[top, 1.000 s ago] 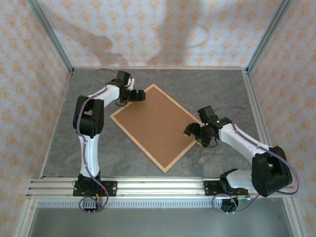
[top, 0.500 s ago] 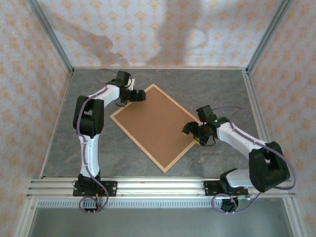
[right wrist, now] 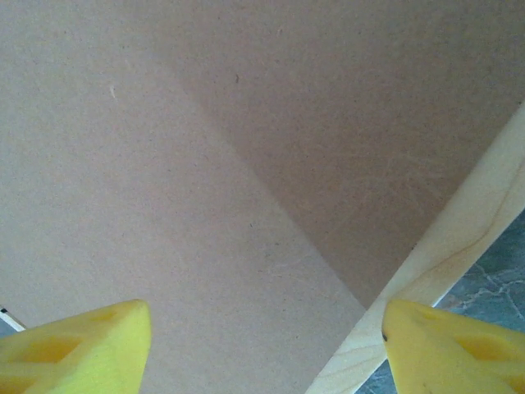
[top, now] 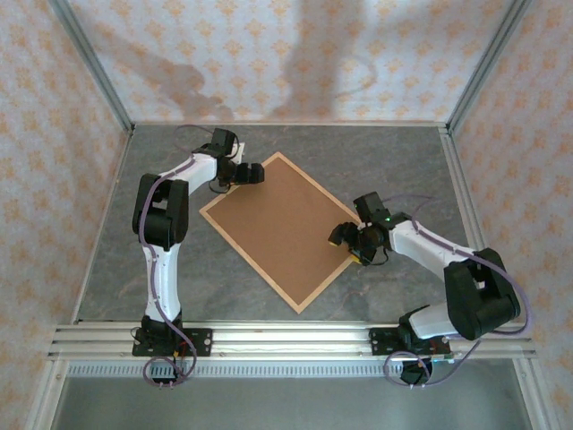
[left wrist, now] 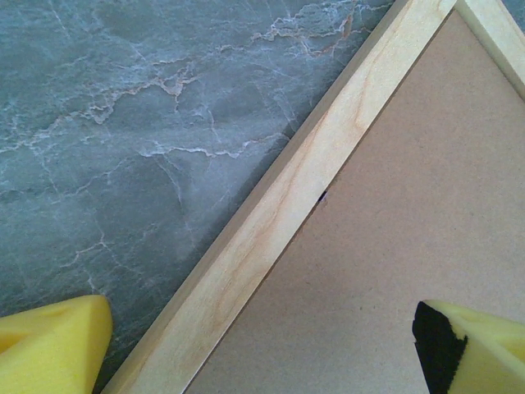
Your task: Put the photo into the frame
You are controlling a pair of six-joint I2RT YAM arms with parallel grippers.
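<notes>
Straddling frame (left wrist: 258,238) edge, left hand (left wrist: 262,349) spread

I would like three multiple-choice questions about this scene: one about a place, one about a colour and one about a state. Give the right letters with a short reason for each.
1. Where is the left pincer?
A. At the far-left edge of the frame
B. Beside the near rail
C. At the frame's near corner

2. What colour is the board inside the frame?
A. Blue
B. Brown
C. White

3. How do the jaws of the right pincer stand?
A. Shut on the frame
B. Shut on nothing
C. Open

Answers:
1 A: its pads straddle that wood strip, one over the table and one over the board.
2 B: a plain brown surface fills the frame.
3 C: its yellow pads stand wide apart above the board and the frame's edge, gripping nothing.
</notes>
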